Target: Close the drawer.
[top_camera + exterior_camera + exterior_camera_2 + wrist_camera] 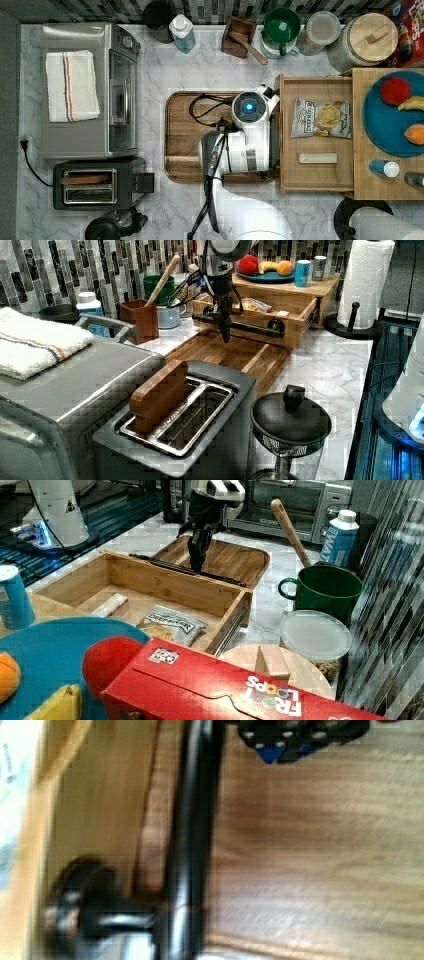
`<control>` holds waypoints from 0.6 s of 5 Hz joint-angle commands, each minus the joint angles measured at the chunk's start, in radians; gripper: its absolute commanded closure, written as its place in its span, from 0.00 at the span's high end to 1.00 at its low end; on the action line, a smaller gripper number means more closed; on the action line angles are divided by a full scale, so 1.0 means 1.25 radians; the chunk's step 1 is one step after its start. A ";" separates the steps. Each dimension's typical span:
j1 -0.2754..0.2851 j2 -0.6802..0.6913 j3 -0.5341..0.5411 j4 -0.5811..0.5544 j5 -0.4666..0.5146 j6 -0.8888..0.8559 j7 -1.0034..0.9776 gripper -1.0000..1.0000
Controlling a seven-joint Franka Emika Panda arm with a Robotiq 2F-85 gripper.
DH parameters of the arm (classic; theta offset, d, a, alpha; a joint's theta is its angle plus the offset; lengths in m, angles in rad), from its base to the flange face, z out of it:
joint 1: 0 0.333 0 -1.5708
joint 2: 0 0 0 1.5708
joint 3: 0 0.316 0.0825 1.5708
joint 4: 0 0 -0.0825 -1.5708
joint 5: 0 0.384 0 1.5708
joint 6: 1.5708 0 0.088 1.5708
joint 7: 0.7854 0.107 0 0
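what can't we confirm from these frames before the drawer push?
- Gripper contact with the drawer's black handle bar: left and right views leave it unclear, top view has the arm over it.
- Wrist view: blurred.
- Drawer back part: under the top slab.

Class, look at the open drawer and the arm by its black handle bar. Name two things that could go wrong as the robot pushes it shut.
1. The claw hangs at the black handle bar. Pushing there, off the bar's middle, might skew the drawer so it jams on its slides.
2. A chip bag and a small pale box lie loose in the drawer. A hard shove could slide them about inside.
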 commanded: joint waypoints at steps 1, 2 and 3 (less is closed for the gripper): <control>-0.086 0.009 -0.033 0.113 -0.002 -0.013 -0.174 0.00; -0.125 0.028 -0.048 0.153 0.013 -0.042 -0.252 0.00; -0.188 0.055 -0.053 0.189 0.048 -0.024 -0.342 0.00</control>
